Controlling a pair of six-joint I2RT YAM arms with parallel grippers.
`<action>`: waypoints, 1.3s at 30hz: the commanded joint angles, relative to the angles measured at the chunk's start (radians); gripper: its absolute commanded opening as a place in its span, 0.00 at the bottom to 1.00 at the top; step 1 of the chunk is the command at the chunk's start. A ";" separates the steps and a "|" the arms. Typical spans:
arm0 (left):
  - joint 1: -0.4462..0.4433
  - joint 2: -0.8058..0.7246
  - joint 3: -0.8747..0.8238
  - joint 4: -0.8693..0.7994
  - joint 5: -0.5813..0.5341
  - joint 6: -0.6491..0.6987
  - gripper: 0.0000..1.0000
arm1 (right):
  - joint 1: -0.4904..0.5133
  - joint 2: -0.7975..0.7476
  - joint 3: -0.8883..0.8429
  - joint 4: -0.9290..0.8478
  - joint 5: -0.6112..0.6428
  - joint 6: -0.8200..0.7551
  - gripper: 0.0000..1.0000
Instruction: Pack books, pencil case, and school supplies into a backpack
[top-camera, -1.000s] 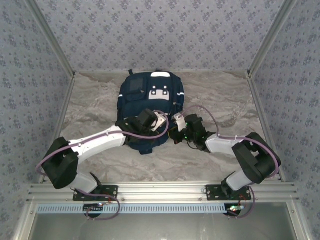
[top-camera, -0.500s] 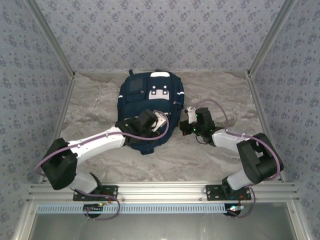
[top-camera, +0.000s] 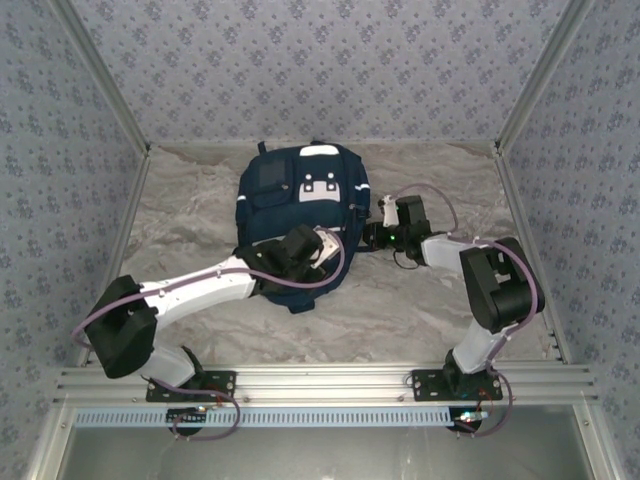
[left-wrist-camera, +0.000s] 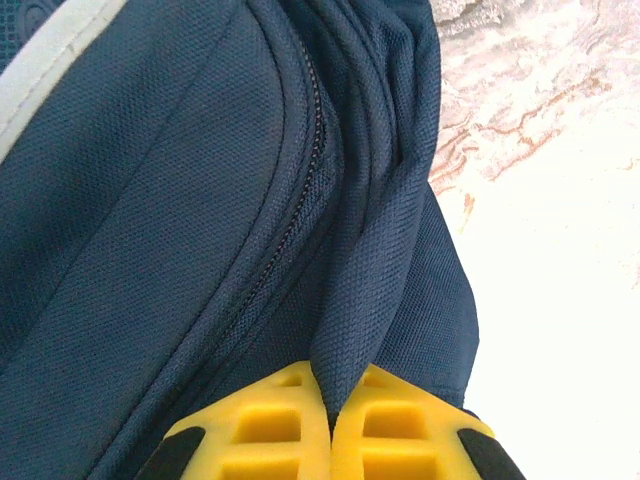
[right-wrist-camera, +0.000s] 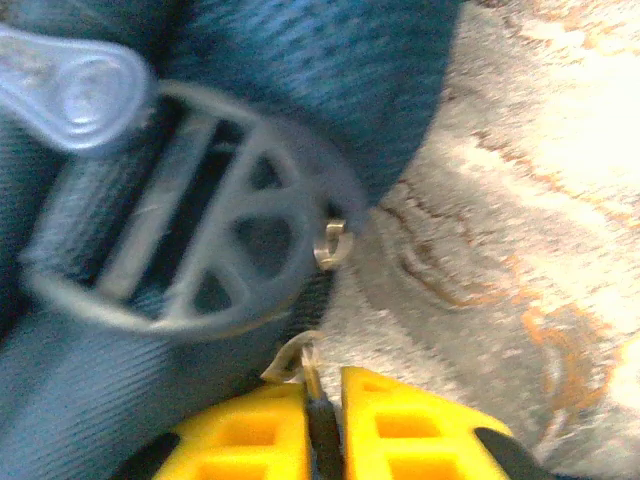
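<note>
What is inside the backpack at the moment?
The inside is covered. The backpack lies on the table with the zipper seen by the left wrist closed; the left gripper pinches a fold of its fabric. Any contents are hidden.

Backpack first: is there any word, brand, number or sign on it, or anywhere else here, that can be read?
None can be read.
The backpack has a white patch with small dark marks, too small to read from the top camera.
The wrist views show its fabric, a zipper and a buckle, without lettering.
</note>
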 joint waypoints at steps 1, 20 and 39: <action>-0.047 0.022 0.043 -0.050 0.081 0.009 0.00 | -0.021 -0.068 -0.016 0.039 0.128 0.043 0.34; -0.204 -0.035 0.034 -0.040 -0.021 0.008 0.96 | 0.003 -0.714 -0.186 -0.289 0.545 0.006 1.00; 0.754 -0.523 -0.610 0.656 -0.224 -0.028 0.98 | -0.063 -0.786 -0.579 0.331 0.689 -0.327 1.00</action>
